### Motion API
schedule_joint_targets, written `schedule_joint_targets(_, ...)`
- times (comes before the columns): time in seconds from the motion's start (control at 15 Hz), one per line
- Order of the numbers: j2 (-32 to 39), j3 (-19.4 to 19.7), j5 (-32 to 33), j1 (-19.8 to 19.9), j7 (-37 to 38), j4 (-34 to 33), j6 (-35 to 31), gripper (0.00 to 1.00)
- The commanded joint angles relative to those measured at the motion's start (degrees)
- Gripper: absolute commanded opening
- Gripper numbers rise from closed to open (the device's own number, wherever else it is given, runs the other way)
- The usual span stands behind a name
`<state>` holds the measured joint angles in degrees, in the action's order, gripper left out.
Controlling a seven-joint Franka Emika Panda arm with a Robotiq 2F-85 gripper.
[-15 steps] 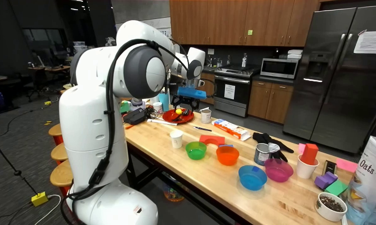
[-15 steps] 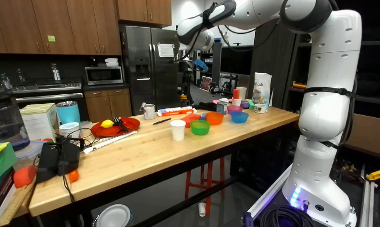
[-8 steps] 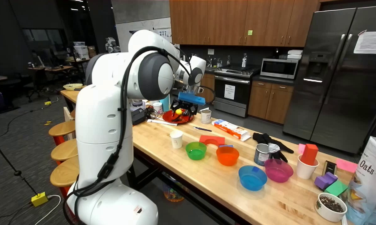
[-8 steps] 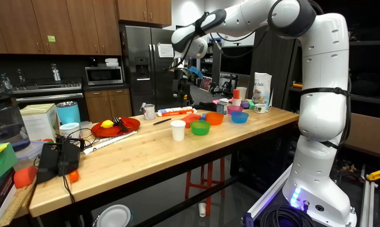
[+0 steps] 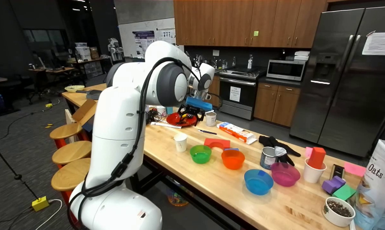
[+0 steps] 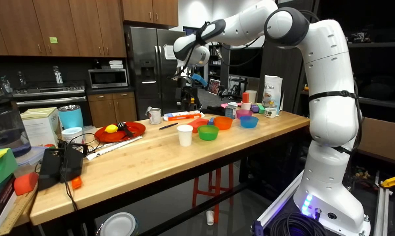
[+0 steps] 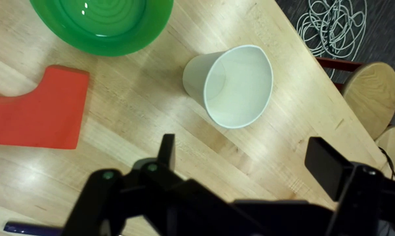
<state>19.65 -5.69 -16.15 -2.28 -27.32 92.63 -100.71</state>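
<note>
The wooden table [image 6: 135,167] spreads beneath the gripper [image 7: 245,160], which hangs above its surface with both fingers wide apart and nothing held between them. Past the fingertips, toward the left edge of the wrist view, lies a red arched block [image 7: 50,111], cut off by that edge. Farther out from the gripper on the same side sits a green bowl [image 7: 105,29]. The white cup [image 7: 230,87] stands upright just past the gap between the fingertips, lower than they are and touching neither. Slimmest, a dark pen [image 7: 31,228] lies below the gripper on that side, partly hidden by it. My reading: a positioning step, nothing grasped; taking the white cup from here would call for a shift over it, then lowering with the fingers spread around it
</note>
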Motion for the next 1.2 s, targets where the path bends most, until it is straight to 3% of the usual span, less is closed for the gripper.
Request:
schedule_joint_targets(0.0,0.12,-0.53,0.36,0.81,2.23,-1.76,5.71,1.0)
schedule_joint_targets(0.33,-0.97,-0.37,-0.12,0.84,3.75,-1.31,16.74,1.0)
schedule_joint_targets(0.6,2.42,0.48,1.35,0.35,9.3,-6.04,23.44,1.0)
schedule_joint_targets(1.13,12.01,0.33,2.87,0.28,11.23,-19.09,24.95,1.0)
